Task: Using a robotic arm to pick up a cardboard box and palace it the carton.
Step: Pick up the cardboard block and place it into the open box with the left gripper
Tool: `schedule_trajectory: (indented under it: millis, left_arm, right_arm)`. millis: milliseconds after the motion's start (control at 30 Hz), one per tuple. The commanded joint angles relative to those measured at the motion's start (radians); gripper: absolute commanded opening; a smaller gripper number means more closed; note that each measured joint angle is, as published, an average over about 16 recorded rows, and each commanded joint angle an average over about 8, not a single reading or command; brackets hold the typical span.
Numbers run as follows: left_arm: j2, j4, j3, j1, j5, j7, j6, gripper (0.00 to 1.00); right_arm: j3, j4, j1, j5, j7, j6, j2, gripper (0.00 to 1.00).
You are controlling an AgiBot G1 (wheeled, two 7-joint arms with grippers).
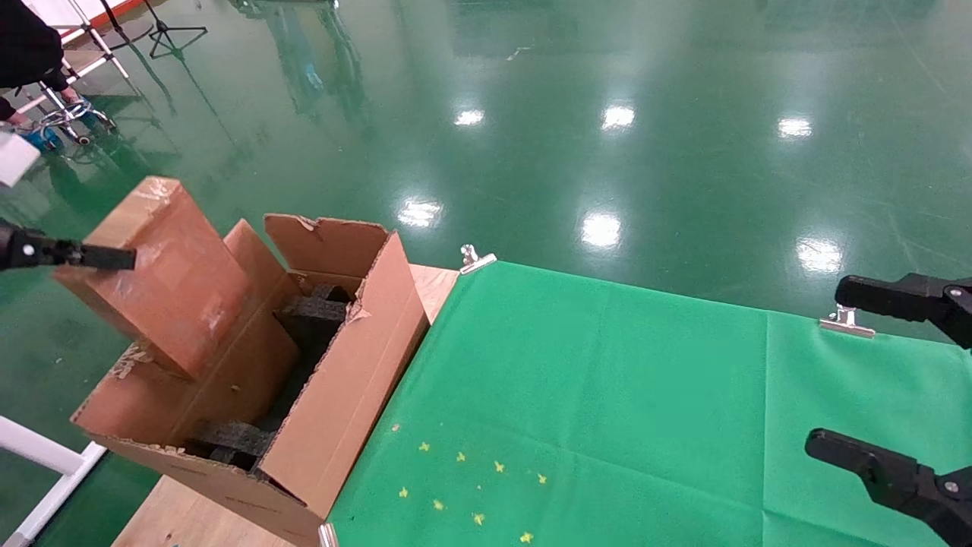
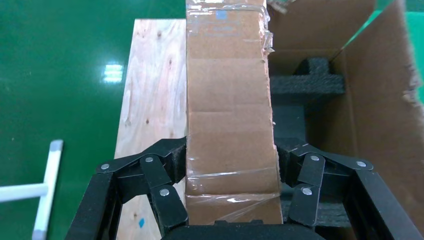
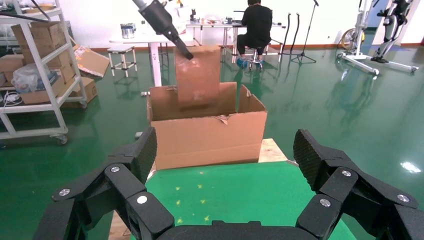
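My left gripper (image 1: pixel 114 258) is shut on the cardboard box (image 1: pixel 163 266), a brown taped block held tilted over the left side of the carton (image 1: pixel 342 380). In the left wrist view the black fingers (image 2: pixel 172 165) press both sides of the box (image 2: pixel 227 100), with the carton (image 2: pixel 380 100) and its black foam (image 2: pixel 307 82) beside it. The box's lower end is inside the carton. My right gripper (image 1: pixel 850 372) is open and empty over the green cloth at the right (image 3: pixel 225 155). It looks across at the carton (image 3: pixel 210 140) and the box (image 3: pixel 197 75).
A green cloth (image 1: pixel 607 395) with yellow marks covers the table, held by metal clips (image 1: pixel 477 259) (image 1: pixel 847 320). Bare wood (image 2: pixel 150 90) shows left of the carton. A white frame (image 1: pixel 45 463) stands at the lower left. Shelves (image 3: pixel 35 75) and a seated person (image 3: pixel 255 27) are far off.
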Motion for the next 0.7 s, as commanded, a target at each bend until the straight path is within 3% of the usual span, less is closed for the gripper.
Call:
schedule_trajectory:
  millis: [33, 700]
  left_arm:
    - [0.006, 0.044, 0.001, 0.018, -0.004, 0.031, -0.025, 0.0]
    - [0.14, 0.329, 0.02, 0.091, 0.005, 0.176, -0.173, 0.0]
  right_arm:
    - [0.0, 0.0, 0.0, 0.0, 0.0, 0.0, 0.0, 1.0]
    - [0.0, 0.0, 0.0, 0.0, 0.0, 0.0, 0.0, 1.0]
